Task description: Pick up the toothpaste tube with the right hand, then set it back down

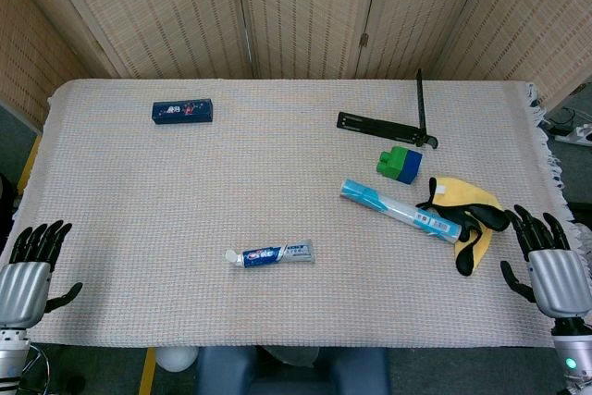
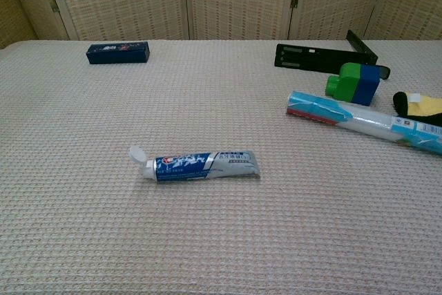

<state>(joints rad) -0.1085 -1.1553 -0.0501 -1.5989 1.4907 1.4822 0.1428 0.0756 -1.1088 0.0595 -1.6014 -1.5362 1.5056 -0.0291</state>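
The toothpaste tube (image 1: 271, 254) (image 2: 200, 164) lies flat on the woven tablecloth near the front middle, its white flip cap open and pointing left. My right hand (image 1: 546, 261) hovers over the table's right front edge, fingers spread and holding nothing, far to the right of the tube. My left hand (image 1: 28, 270) hovers over the left front edge, fingers also apart and empty. Neither hand shows in the chest view.
A long blue-and-white package (image 1: 400, 210) lies right of centre, next to a yellow-and-black cloth (image 1: 467, 215). A green and blue block (image 1: 399, 163) and a black stand (image 1: 393, 119) sit behind them. A dark blue box (image 1: 182, 111) lies at the back left.
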